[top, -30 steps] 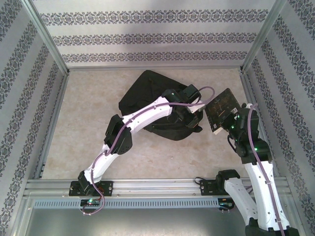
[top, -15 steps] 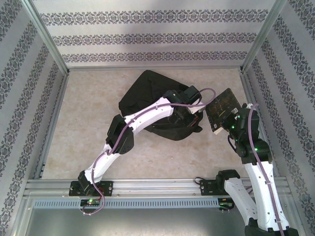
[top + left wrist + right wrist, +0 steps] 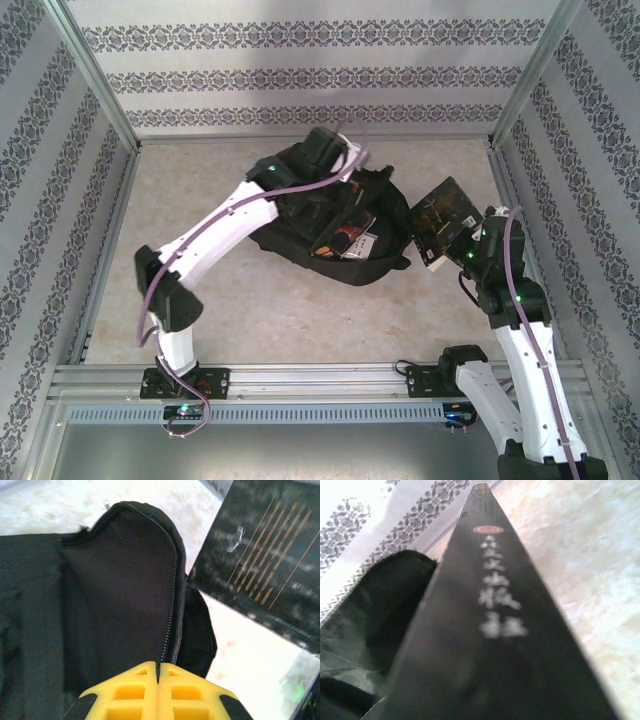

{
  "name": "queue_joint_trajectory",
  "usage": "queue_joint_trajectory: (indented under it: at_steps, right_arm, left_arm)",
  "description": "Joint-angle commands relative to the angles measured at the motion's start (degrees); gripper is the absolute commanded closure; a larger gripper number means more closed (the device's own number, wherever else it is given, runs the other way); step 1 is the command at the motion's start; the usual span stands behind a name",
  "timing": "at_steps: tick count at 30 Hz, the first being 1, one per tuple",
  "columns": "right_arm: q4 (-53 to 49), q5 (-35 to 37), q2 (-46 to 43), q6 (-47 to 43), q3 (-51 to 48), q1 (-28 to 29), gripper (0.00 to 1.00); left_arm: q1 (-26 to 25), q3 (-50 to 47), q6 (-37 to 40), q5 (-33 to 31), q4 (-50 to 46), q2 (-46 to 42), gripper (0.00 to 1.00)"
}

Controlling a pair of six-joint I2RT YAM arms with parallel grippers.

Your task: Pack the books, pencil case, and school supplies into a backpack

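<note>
Beige table (image 3: pixel 330 320) under backpack (image 3: pixel 385 202), patterned walls (image 3: pixel 300 80)

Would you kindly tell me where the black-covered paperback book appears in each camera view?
Top external: black-covered paperback book, right of centre, tilted.
Left wrist: upper right, cover with gold lines.
Right wrist: its spine runs up the middle.
Shared landmark: soft black fabric backpack, left of the book in every view.
</note>
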Motion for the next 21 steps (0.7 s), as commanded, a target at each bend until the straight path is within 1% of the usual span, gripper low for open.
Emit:
queue_joint_trajectory:
  at_steps: [1, 3, 4, 5, 7, 10, 13, 18, 21]
  right_arm:
    - [9.9, -10.8, 2.4, 3.2, 1.4, -0.5, 1.0]
    - [12.3, -16.1, 4.5, 4.7, 1.3, -0.3, 1.0]
    - [12.9, -17.0, 4.8, 5.0, 1.3, -0.2, 1.0]
    - [14.6, -19.5, 5.7, 5.7, 1.2, 0.1, 1.0]
    - [16.8, -21.3, 6.4, 6.7, 1.1, 1.3, 1.0]
    - [18.6, -23.1, 7.7, 8.8, 0.7, 2.6, 1.0]
    - [23.8, -26.0, 9.0, 14.1, -1.8, 2.6, 1.0]
    - [29.2, -26.9, 11.7, 19.3, -6.1, 3.6, 1.0]
    - [31.2, -26.2, 12.2, 19.6, -8.8, 4.1, 1.0]
  left_arm:
    - [1.9, -6.0, -4.9, 0.1, 7.8, -2.6, 1.0]
    - [2.5, -7.6, -5.4, 0.6, 8.5, -3.6, 1.0]
    - [2.6, -7.9, -5.5, 0.7, 8.6, -3.9, 1.0]
    - [2.9, -8.7, -5.9, 0.6, 8.9, -4.5, 1.0]
    - [3.2, -9.8, -6.2, 0.3, 9.5, -5.3, 1.0]
    - [5.0, -13.4, -8.5, -0.5, 12.2, -9.2, 1.0]
    - [6.7, -15.5, -10.2, -0.5, 14.4, -12.2, 1.0]
    - [8.5, -17.3, -11.8, -2.3, 16.2, -16.5, 1.0]
    - [9.3, -17.6, -12.2, -3.6, 16.2, -18.2, 1.0]
